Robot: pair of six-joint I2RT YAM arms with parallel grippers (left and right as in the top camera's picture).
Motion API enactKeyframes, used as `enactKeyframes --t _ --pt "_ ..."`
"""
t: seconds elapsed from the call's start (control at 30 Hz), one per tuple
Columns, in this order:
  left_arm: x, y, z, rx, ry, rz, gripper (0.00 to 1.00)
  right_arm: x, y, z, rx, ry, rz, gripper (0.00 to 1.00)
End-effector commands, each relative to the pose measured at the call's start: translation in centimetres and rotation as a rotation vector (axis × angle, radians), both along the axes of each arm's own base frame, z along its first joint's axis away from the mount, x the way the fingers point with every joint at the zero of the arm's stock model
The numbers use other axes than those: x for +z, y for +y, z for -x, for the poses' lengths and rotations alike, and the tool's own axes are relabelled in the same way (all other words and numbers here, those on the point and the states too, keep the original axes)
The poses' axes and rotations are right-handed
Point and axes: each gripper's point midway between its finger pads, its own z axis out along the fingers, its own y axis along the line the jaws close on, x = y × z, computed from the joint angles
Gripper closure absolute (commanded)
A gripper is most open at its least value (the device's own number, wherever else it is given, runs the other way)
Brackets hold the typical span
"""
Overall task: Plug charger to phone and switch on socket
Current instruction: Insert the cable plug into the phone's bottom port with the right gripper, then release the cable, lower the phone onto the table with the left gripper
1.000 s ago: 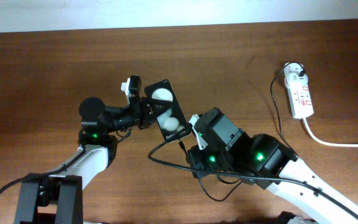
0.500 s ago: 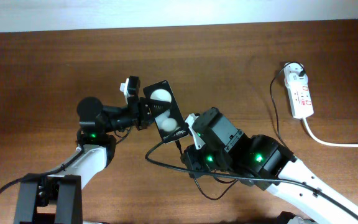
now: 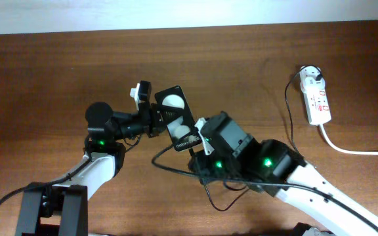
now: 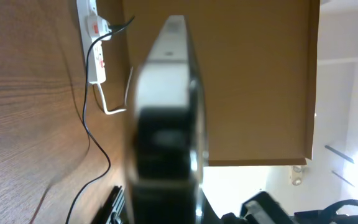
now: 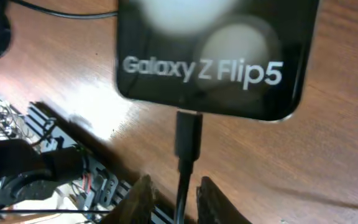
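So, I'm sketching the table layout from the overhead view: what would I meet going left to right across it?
left pincer gripping the phone's edge → phone → right arm → socket → thick white cord. The charger cable is left out because it spans several of these.

1 phone w/ 2 white round spots; 1 charger, thin black cable; 1 socket w/ 1 thick white cord; 2 arms, 1 gripper ea.: left gripper, right gripper; 1 table.
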Motion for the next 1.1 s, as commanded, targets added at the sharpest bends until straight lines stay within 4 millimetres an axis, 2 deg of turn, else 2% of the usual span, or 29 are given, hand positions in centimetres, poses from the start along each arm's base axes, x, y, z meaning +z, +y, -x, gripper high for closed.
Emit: enactKeyframes --t 0.0,0.07,0.2,0.23,0.3,0.37,0.4,0.5,0.53,0.57,0.6,0.63,0.67,0.7,0.77,0.83,0.9,0.97,1.03,1.07 --pt "0.5 0.0 0.0 -0.012 -0.008 0.005 1.00 -1.3 0.2 -0.6 -0.004 0.011 0.037 0.87" --pt "0.5 -0.2 1.0 -0.069 -0.027 -0.001 1.00 -0.9 0.7 -1.2 -0.006 -0.015 0.015 0.93" --pt "0.4 -0.9 3.3 -0.197 -0.076 -0.009 1.00 0.0 1.4 -2.5 -0.023 -0.079 -0.017 0.95" --pt "0.4 -1.0 3.5 -0.209 -0.110 -0.013 1.00 -0.1 1.4 -2.5 -0.023 -0.078 -0.016 0.89" --pt "0.4 -1.0 3.5 -0.208 -0.139 -0.017 1.00 -0.5 0.6 -1.8 -0.022 -0.045 0.018 0.66" --pt "0.4 -0.9 3.3 -0.194 -0.221 -0.027 1.00 -0.3 -0.2 -0.8 -0.017 -0.008 0.050 0.59" --pt "0.4 -0.9 2.8 -0.166 -0.235 -0.032 1.00 0.6 -1.2 0.2 -0.014 0.015 0.070 0.56" --pt "0.5 -0.9 2.0 -0.116 -0.341 -0.054 0.99 4.1 -4.1 2.9 -0.009 0.051 0.119 0.57" --pt "0.5 -0.8 1.6 -0.098 -0.355 -0.059 1.00 6.2 -5.3 4.0 -0.009 0.048 0.115 0.59" --pt "0.5 -0.7 0.9 -0.054 -0.351 -0.065 1.00 9.9 -6.9 5.4 -0.012 0.009 0.078 0.63" --pt "0.5 -0.5 -0.1 0.004 -0.326 -0.069 1.00 12.6 -8.3 6.1 -0.028 -0.054 0.046 0.66" --pt "0.5 -0.4 -1.1 0.068 -0.273 -0.063 1.00 15.5 -10.8 6.8 -0.071 -0.160 0.014 0.65" --pt "0.6 -0.4 -2.0 0.121 -0.221 -0.052 1.00 16.8 -12.2 7.4 -0.094 -0.216 -0.009 0.64" --pt "1.1 -0.6 -2.5 0.149 -0.212 -0.045 1.00 17.9 -13.9 8.2 -0.120 -0.279 -0.041 0.46" --pt "3.0 -1.8 -3.1 0.153 -0.248 -0.025 1.00 19.2 -16.5 9.6 -0.160 -0.368 -0.092 0.01" --pt "6.2 -3.7 -3.8 0.132 -0.301 -0.005 1.00 20.0 -18.1 11.1 -0.168 -0.417 -0.153 0.01" --pt "8.0 -5.6 -5.0 0.114 -0.336 -0.067 1.00 20.3 -18.8 11.8 -0.171 -0.436 -0.176 0.01" --pt "7.8 -7.0 -6.1 0.106 -0.317 -0.236 1.00 20.3 -18.8 11.7 -0.171 -0.435 -0.175 0.01" --pt "6.6 -6.7 -6.2 0.104 -0.303 -0.392 1.00 20.2 -18.7 11.7 -0.168 -0.432 -0.175 0.01" --pt "5.3 -6.1 -5.6 0.076 -0.295 -0.485 1.00 20.2 -18.7 11.8 -0.168 -0.432 -0.176 0.01"
